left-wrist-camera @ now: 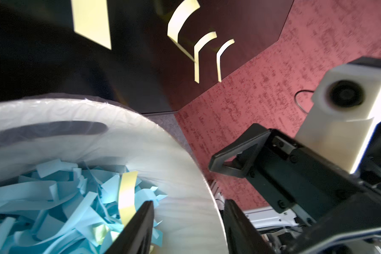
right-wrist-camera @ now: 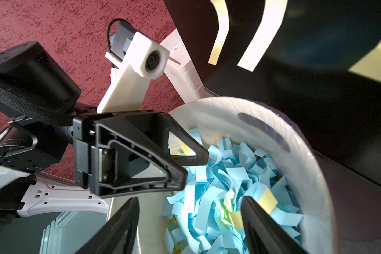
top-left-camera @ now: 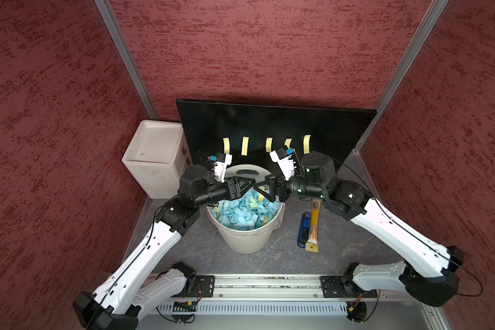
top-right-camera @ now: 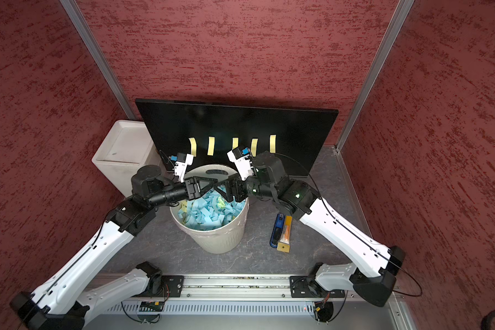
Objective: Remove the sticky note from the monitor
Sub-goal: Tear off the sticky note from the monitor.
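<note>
The monitor (top-left-camera: pixel 269 120) leans against the back wall, with several yellow sticky note strips (top-left-camera: pixel 244 145) in a row on its dark face; they also show in the left wrist view (left-wrist-camera: pixel 180 24). Both grippers hover over a round white waste bin (top-left-camera: pixel 246 240) full of blue and yellow paper strips. My left gripper (left-wrist-camera: pixel 188 211) is open above the bin's rim, with a loose yellow strip (left-wrist-camera: pixel 128 193) lying just beside one finger. My right gripper (right-wrist-camera: pixel 189 211) is open above the paper pile, holding nothing. The two sets of fingertips nearly meet in both top views.
A square white bin (top-left-camera: pixel 155 160) stands left of the monitor. A blue stapler (top-left-camera: pixel 304 228) and an orange packet (top-left-camera: pixel 314 225) lie on the grey table right of the waste bin. Red walls close in on three sides.
</note>
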Controlling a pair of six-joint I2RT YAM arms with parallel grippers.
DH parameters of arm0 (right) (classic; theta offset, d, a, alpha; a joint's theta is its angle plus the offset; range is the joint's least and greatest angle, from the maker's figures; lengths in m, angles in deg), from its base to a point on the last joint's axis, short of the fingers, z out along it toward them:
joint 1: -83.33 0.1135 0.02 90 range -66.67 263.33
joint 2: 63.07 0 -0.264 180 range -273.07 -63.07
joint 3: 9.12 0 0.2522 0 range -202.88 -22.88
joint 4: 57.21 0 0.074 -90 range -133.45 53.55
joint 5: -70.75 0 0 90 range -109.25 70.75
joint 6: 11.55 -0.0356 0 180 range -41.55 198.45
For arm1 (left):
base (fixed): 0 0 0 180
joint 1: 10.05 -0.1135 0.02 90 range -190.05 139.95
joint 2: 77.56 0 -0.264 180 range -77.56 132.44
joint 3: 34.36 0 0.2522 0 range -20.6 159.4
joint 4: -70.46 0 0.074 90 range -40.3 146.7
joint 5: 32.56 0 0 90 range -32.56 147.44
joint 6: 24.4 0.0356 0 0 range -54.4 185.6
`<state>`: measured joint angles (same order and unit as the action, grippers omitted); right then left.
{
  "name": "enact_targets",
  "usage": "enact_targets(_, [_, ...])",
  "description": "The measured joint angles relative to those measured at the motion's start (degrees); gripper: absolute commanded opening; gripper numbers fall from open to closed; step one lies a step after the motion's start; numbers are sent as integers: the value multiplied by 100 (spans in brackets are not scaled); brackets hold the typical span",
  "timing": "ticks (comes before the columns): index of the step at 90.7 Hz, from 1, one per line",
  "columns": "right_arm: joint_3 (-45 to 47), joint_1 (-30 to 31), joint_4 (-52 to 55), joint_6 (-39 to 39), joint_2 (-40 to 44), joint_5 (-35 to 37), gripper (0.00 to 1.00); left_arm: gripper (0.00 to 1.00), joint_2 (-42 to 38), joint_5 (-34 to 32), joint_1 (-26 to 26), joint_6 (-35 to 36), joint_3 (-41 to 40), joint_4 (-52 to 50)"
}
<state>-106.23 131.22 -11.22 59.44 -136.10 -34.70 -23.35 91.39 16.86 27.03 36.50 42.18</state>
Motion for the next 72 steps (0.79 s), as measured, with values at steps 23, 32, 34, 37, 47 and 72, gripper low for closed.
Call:
enact_targets(23, [105,-186,101,149,284,280,81,100,-151,374,-334,-402,-225,518])
enact_targets(32, [164,-282,129,203,417,376,82,100,-138,544,-503,-616,-339,660])
enact_targets(34, [175,-310,149,214,450,402,83,100,-127,592,-546,-697,-356,695])
enact_targets(37, [192,-348,168,234,487,437,83,100,-101,660,-614,-785,-376,739])
enact_targets(47, [273,-476,225,297,619,557,84,100,55,905,-841,-1088,-389,894])
enact_targets(72, [428,-846,420,415,861,909,86,100,205,1088,-997,-1333,-444,872])
